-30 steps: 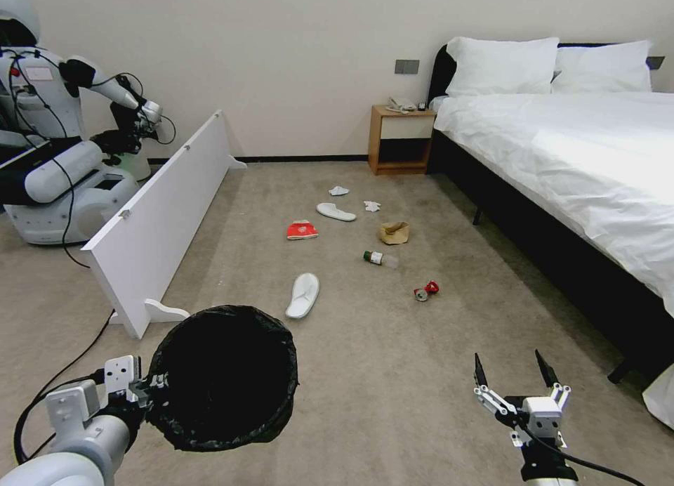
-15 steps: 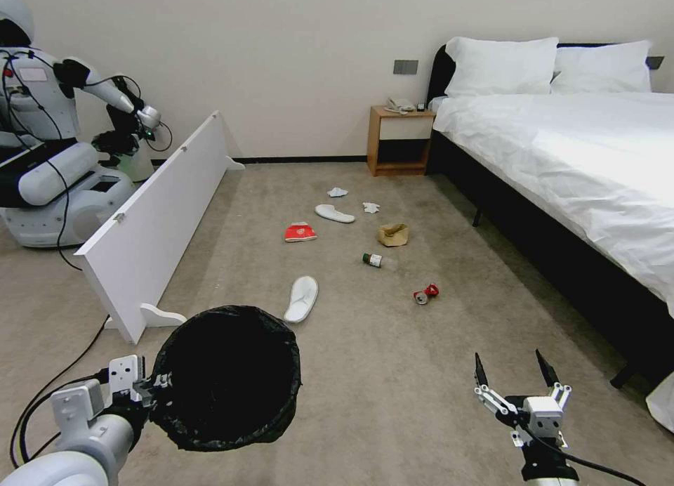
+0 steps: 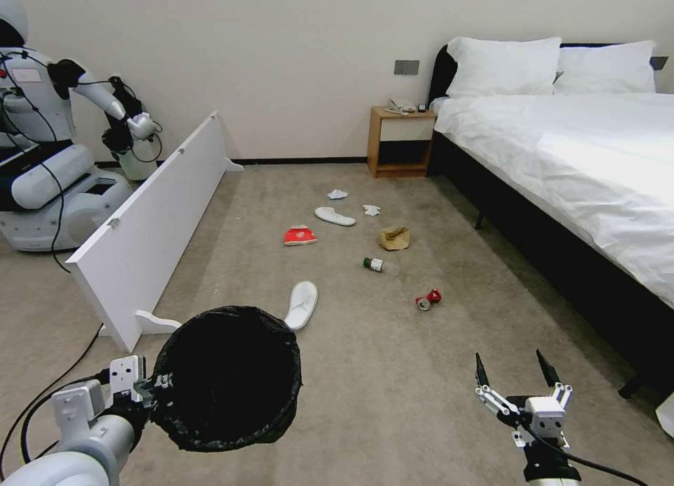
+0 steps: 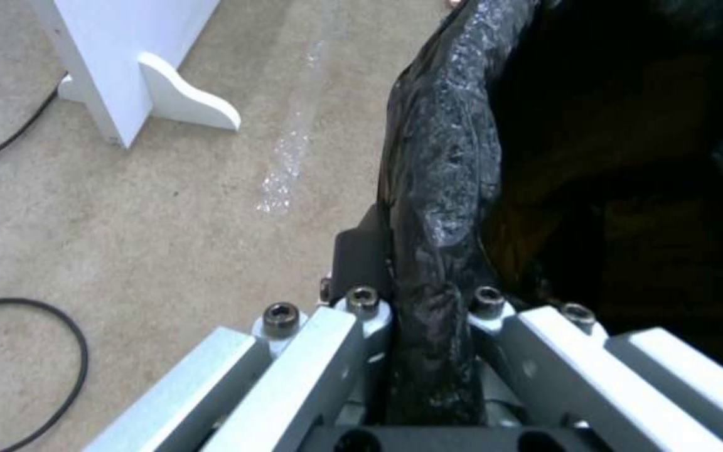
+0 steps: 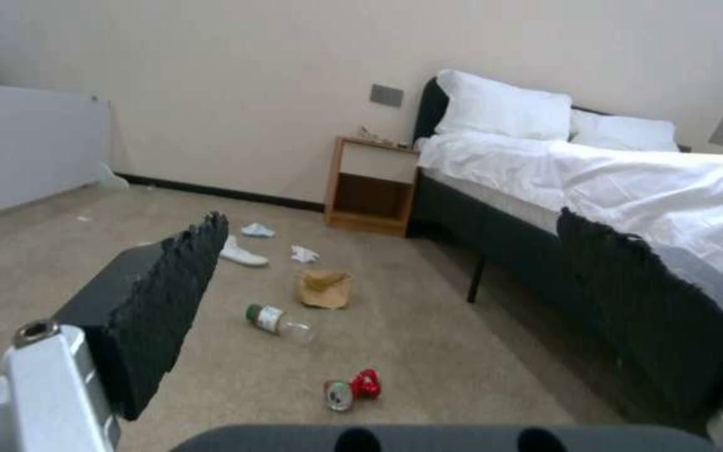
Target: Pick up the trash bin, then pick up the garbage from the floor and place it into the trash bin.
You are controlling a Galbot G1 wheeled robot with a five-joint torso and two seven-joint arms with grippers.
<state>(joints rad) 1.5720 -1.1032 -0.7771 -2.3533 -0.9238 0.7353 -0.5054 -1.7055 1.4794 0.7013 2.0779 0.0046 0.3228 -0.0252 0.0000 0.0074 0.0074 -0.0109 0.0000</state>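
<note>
The trash bin (image 3: 228, 377), lined with a black bag, hangs at the lower left with my left gripper (image 3: 151, 388) shut on its rim. In the left wrist view the left gripper (image 4: 428, 295) pinches the folded bag rim (image 4: 441, 157). My right gripper (image 3: 511, 365) is open and empty at the lower right, above the carpet floor (image 3: 393, 373). Ahead lies the garbage: a near slipper (image 3: 302, 305), far slipper (image 3: 335, 216), red packet (image 3: 300, 235), paper bag (image 3: 394, 237), bottle (image 3: 379, 265), crushed can (image 3: 427, 300) and tissues (image 3: 338, 194). Through the open right gripper (image 5: 391, 226) I see the can (image 5: 351, 389) and bottle (image 5: 278, 320).
A long white board (image 3: 151, 226) stands on edge at the left, with another robot (image 3: 49, 156) behind it and a black cable (image 3: 70, 359) on the carpet. A bed (image 3: 583, 163) fills the right side. A wooden nightstand (image 3: 400, 140) stands by the far wall.
The whole picture has shifted slightly, so the camera has moved. Both grippers and the bin keep their pose. The other robot's arm has swung a little.
</note>
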